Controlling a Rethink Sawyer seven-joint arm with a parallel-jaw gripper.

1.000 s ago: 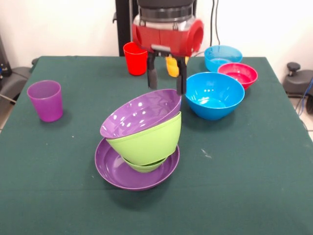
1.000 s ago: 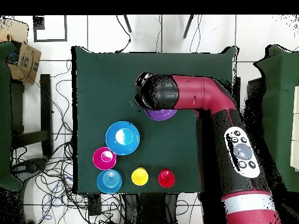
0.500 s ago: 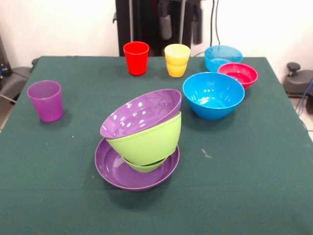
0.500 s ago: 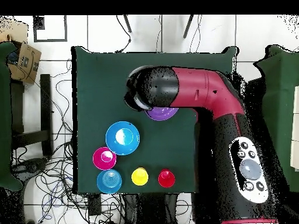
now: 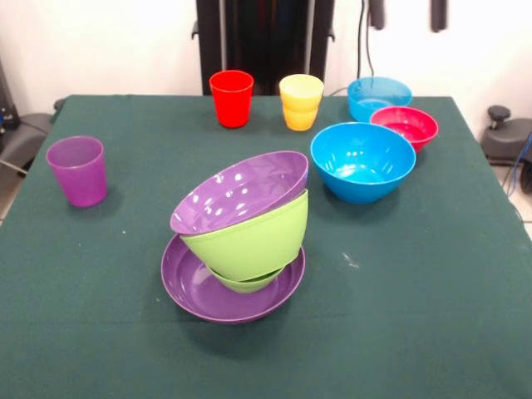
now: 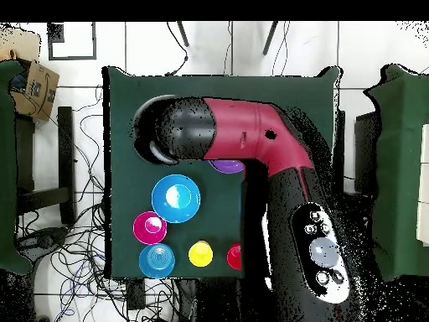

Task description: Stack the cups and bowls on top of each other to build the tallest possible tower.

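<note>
Front view: the tower (image 5: 239,241) is seen at centre frame on the green desk (image 5: 432,316). It is made of a shallow purple bowl (image 5: 199,293) at the bottom, a small lime green bowl (image 5: 253,241) under a large one in it, and a second purple bowl (image 5: 241,189) tilted on top. Three large bowls are judged stacked. The blue bowl (image 5: 363,161) is seen apart, right of centre, not yet stacked. A small red bowl (image 5: 405,125) and a light blue bowl (image 5: 378,95) are seen at upper right. The red cup (image 5: 231,98) and yellow-orange cup (image 5: 301,101) are seen at top centre, the purple cup (image 5: 77,170) at left; all are left to stack. The pincer (image 5: 407,12) is seen only as two dark tips at the top edge, right; they are spread apart and nothing is held.

Overhead view: the arm (image 6: 243,138) is seen across the middle, hiding most of the tower. The blue bowl is seen at lower left, the small bowls and cups below it.
</note>
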